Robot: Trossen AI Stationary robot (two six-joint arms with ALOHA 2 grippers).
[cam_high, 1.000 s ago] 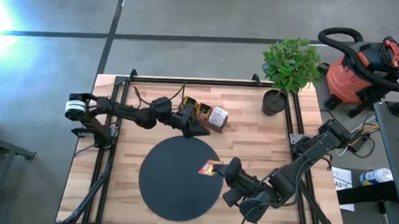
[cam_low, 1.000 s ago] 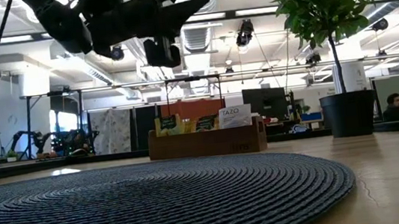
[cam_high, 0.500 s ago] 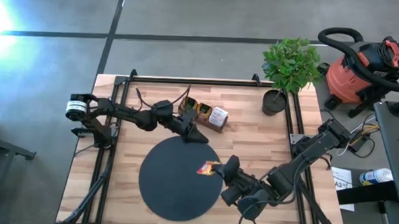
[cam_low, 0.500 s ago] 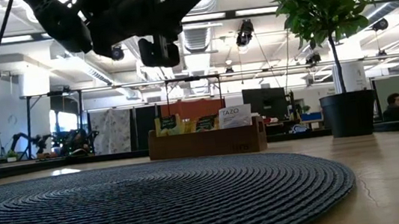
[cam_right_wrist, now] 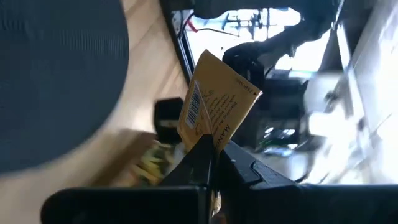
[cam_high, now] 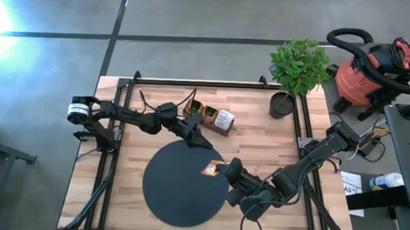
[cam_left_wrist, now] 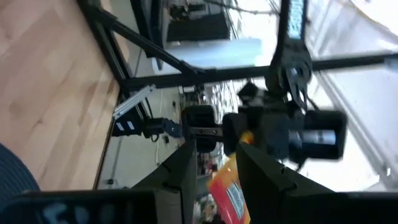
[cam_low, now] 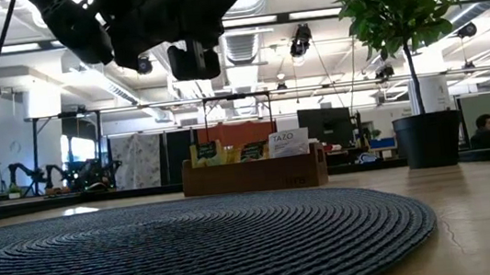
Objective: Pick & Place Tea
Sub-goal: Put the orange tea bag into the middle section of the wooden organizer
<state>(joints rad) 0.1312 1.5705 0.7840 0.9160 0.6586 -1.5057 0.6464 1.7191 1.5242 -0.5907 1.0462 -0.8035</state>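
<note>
Beyond the bench (cam_high: 259, 148) lies grey floor, with a red shop vacuum (cam_high: 370, 74) off to the far right and, in the low view, an open workshop hall where a person (cam_low: 483, 132) sits at the far right. Pale wood planks make up the bench top, framed by black rails. A black woven disc (cam_high: 181, 183) lies on its near middle. Behind the disc, toward the far side, stands a brown wooden tray (cam_high: 208, 117) holding tea sachets (cam_low: 228, 152), mostly yellow, with a white card sticking up among them. A potted plant (cam_high: 298, 67) stands at the far right corner.

Reaching in from the right, the right claw (cam_high: 221, 168) hovers over the right edge of the disc, its fingers pinched shut on one tea sachet (cam_high: 212, 168). From above that sachet looks orange-red and yellow; in the right wrist view it stands up between the fingertips as a yellow square (cam_right_wrist: 214, 102) with a barcode and small print.

Coming from the left, the left claw (cam_high: 202, 142) hangs above the far edge of the disc, just in front of the tray. Its fingers (cam_left_wrist: 264, 177) stand apart and hold nothing; the right arm's sachet (cam_left_wrist: 229, 193) shows in the gap between them, farther off.
</note>
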